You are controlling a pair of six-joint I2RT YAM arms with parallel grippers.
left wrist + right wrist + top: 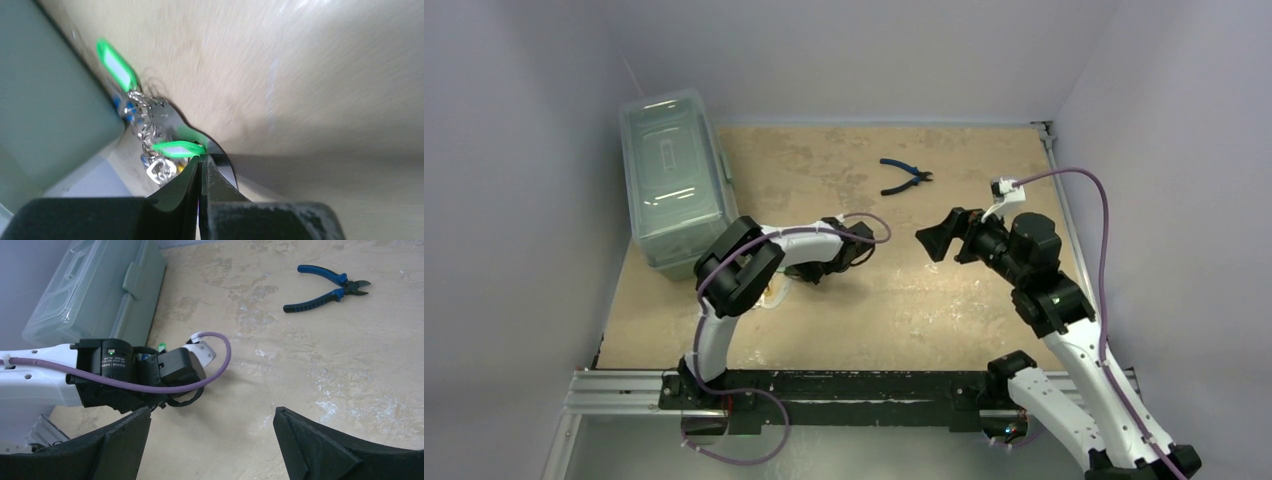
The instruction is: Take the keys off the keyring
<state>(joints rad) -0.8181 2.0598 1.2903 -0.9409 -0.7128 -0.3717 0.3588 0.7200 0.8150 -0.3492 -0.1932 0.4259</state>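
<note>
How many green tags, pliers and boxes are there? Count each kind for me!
Green tags: 2
Pliers: 1
Box: 1
Total: 4

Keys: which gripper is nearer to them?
Left. The left gripper, fingers shut, touches a green tag of the keys beside the box; the right gripper hangs open, well apart.
</note>
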